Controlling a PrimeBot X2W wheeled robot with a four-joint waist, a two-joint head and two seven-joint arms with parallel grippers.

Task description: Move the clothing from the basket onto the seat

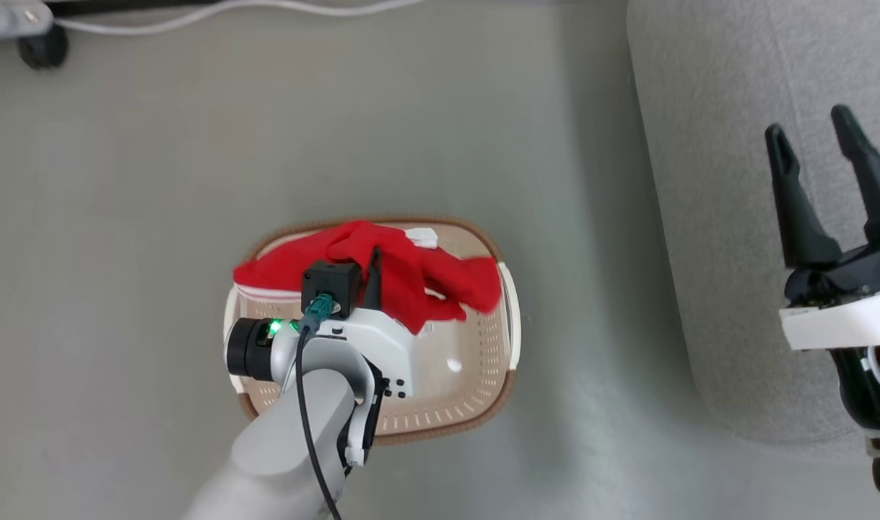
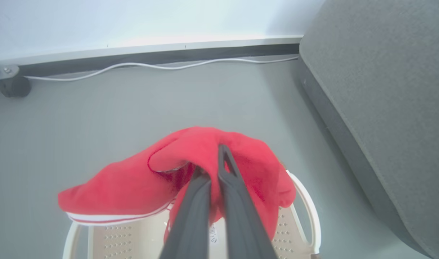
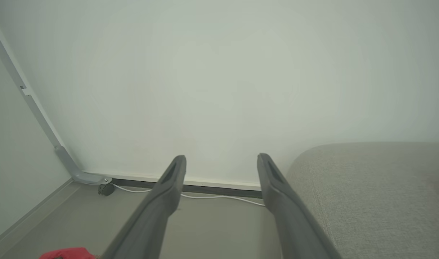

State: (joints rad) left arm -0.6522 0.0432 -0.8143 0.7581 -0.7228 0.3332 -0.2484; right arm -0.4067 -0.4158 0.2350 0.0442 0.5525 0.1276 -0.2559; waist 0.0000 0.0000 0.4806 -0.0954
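Red garment pinched at the basket, transfer barely begun.
The left gripper [image 2: 210, 162] was pressed together on a fold of the red garment [image 2: 125, 190], bunched over the cream laundry basket [image 1: 476, 404]. The right gripper [image 1: 808, 124] hung spread and empty by the grey sofa [image 1: 707, 180]. Lifting was under way; carrying and dropping it there both looked left to do.

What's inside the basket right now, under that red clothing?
The red clothing, pinched by the left gripper, drapes over the basket's far half. The near floor is bare cream plastic with a small label. Whatever lies beneath the fabric is covered.
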